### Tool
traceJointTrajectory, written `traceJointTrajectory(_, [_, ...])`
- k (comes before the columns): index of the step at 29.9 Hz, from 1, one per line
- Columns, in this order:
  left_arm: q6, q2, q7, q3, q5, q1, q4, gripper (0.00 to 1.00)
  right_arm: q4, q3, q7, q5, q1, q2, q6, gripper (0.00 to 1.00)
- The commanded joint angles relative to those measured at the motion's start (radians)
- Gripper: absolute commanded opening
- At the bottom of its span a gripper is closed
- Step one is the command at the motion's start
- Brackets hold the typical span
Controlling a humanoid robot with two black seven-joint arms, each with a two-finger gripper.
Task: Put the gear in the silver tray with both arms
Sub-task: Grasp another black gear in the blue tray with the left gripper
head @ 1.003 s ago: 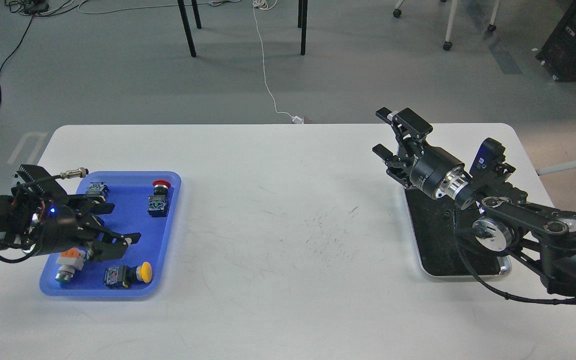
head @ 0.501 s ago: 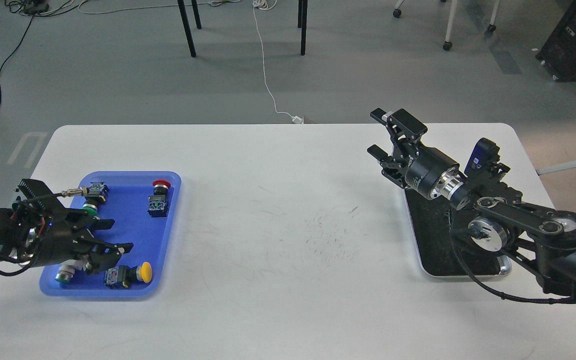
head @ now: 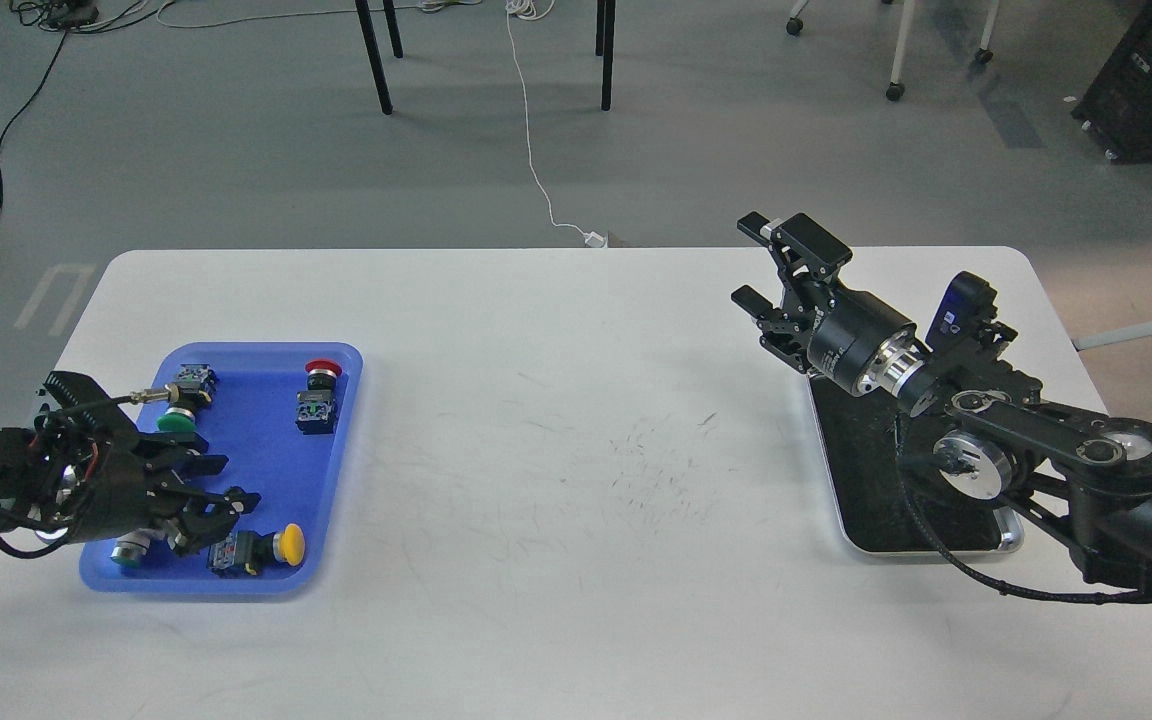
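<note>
A: White laminate, scuffed with fine dark scratches near the middle: that is the table (head: 576, 420). Behind it lies grey floor (head: 236, 150) with loose cables, black furniture legs and chair casters.

B: How much bare surface is there?

A: The whole centre, between the two trays, and the near strip along the front edge. The blue tray (head: 336, 470) sits close to the left end, the silver tray (head: 1006, 540) close to the right end, well apart.

B: What is in the blue one?

A: Push-button parts: a red-capped button (head: 320, 368) and a dark switch block (head: 316, 411) at its far right, a yellow-capped button (head: 288, 543) at its near right, a green-capped button (head: 177, 420) at its far left. A silver-and-green piece (head: 126, 551) lies at the near left corner.

B: And the silver one?

A: Only its black inner surface shows; the right arm (head: 1066, 455) lies across much of it.

B: The pincers?

A: The left gripper (head: 221, 505) is low over the near left part of the blue tray, fingers apart, with the silver-and-green piece just beside it. Whether it touches anything, I cannot tell. The right gripper (head: 758, 265) is raised beyond the silver tray's far left corner, fingers spread, nothing between them.
</note>
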Motion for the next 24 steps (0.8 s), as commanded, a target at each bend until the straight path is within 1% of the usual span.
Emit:
traceJointTrajectory(1, [0.000,-0.008,0.000,0.000,0.000,0.000,0.015,0.59,0.001,0.000,0.000,0.000,-0.003,0.000,0.000,0.99])
traceJointTrajectory(6, [0.000,-0.016,0.000,0.003,0.000,0.003,0.023,0.53,0.001,0.002,0.000,0.001,-0.003,0.000,0.000,0.99])
traceJointTrajectory(11, [0.000,-0.013,0.000,0.029,0.000,0.001,0.024,0.40,0.002,0.003,0.000,0.001,-0.001,0.000,0.000,0.99])
traceJointTrajectory(13, [0.000,-0.013,0.000,0.029,0.000,0.001,0.023,0.39,0.002,0.003,0.000,0.001,-0.001,0.000,0.000,0.99])
traceJointTrajectory(15, [0.000,-0.013,0.000,0.029,0.000,0.001,0.026,0.35,0.002,0.003,0.000,0.001,-0.001,0.000,0.000,0.99])
traceJointTrajectory(16, [0.000,-0.013,0.000,0.029,0.000,0.001,0.027,0.31,0.002,0.003,0.000,0.001,-0.001,0.000,0.000,0.99])
traceJointTrajectory(19, [0.000,-0.015,0.000,0.028,0.000,0.000,0.036,0.15,0.002,0.005,0.000,0.001,0.000,0.000,0.000,0.99])
traceJointTrajectory(20, [0.000,-0.015,0.000,0.028,0.000,0.000,0.036,0.12,0.002,0.005,0.000,0.001,0.000,0.000,0.000,0.99])
traceJointTrajectory(24, [0.000,-0.015,0.000,0.026,0.000,-0.005,0.038,0.10,0.004,0.005,0.000,0.001,0.000,-0.002,0.000,0.99])
